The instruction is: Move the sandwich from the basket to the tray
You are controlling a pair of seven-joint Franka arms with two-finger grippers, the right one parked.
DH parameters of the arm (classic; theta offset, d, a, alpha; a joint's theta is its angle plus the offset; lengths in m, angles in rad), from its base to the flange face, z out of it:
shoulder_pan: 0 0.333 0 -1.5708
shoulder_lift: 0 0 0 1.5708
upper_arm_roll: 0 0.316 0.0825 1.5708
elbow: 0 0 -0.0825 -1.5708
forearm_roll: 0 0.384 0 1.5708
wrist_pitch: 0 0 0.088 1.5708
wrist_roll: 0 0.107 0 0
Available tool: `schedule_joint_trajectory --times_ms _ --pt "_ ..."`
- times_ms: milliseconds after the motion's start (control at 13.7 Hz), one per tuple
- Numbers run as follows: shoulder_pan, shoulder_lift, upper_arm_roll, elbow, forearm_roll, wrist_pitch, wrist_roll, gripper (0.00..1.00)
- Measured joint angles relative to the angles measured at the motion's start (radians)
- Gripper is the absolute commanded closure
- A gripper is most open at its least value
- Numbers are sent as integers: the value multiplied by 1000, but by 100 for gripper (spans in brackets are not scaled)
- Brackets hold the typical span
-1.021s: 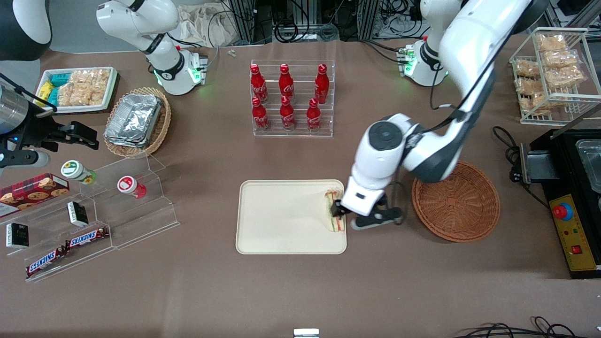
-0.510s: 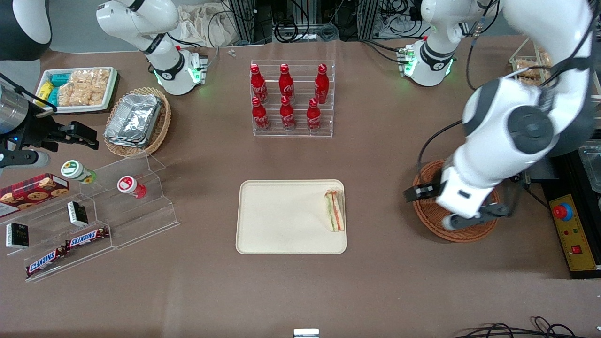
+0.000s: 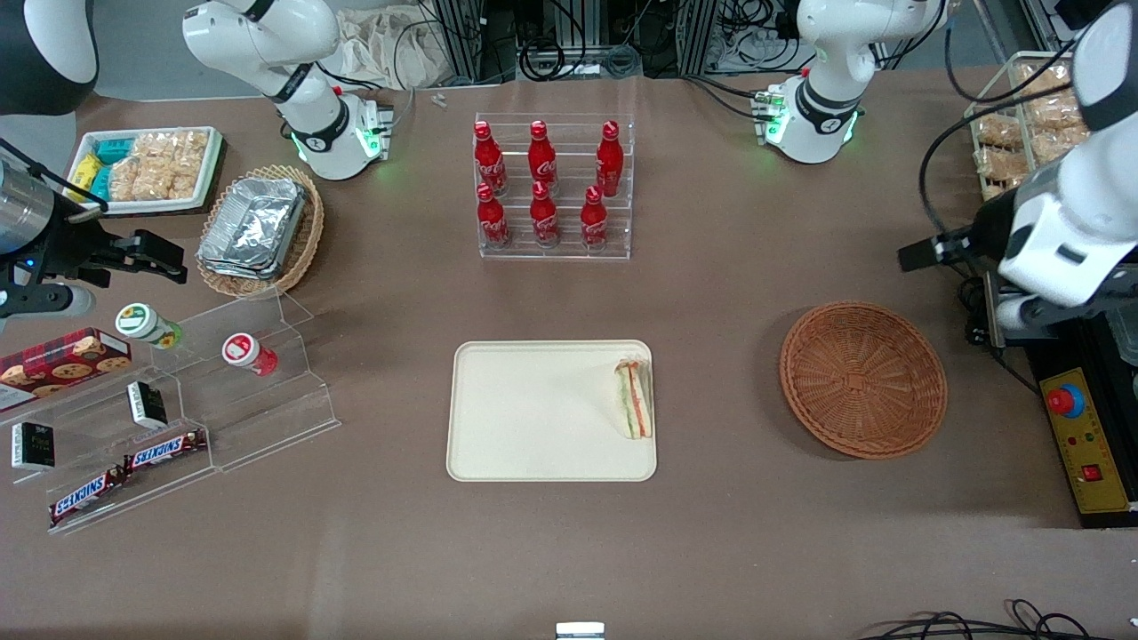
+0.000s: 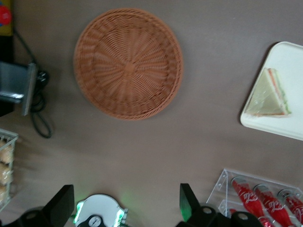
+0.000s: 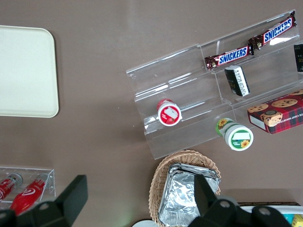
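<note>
brown felt-like cloth covers the table [image 3: 729, 551] from edge to edge, with cables and aluminium framing along the side farthest from the front camera. near the middle lies the cream rectangular tray [image 3: 533, 418], and on it, against the short rim that faces the working arm's end, the sandwich [image 3: 635, 399] stands on edge, its orange-red and green filling showing under clear wrap. in the left wrist view the sandwich [image 4: 268, 96] reads as a triangle just inside the tray [image 4: 289, 71] corner.

the round reddish-brown wicker basket [image 3: 862, 380] sits on the cloth beside the tray toward the working arm's end, well apart from it; nothing lies in it, and the wrist camera shows its bare woven floor [image 4: 128, 63].

the gripper [image 3: 925, 253] hangs high above the table at the working arm's end, farther from the front camera than the basket and near a black machine [image 3: 1089, 356] with a red button. its two dark fingers [image 4: 60, 208] stand spread wide apart with nothing between them.

farther from the front camera than the tray, a clear acrylic rack [image 3: 553, 188] holds six red cola bottles [image 3: 543, 182]. toward the parked arm's end are a tan oval basket [image 3: 298, 240] of foil containers, a white tray of snack packets [image 3: 147, 167], and a stepped acrylic stand [image 3: 258, 391] with snickers bars [image 3: 124, 471].
</note>
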Motion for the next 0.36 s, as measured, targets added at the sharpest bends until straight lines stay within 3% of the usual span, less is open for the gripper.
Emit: schedule_joint_trajectory --times_ms 365 --pt "-56 -82 58 -61 0 0 8 0"
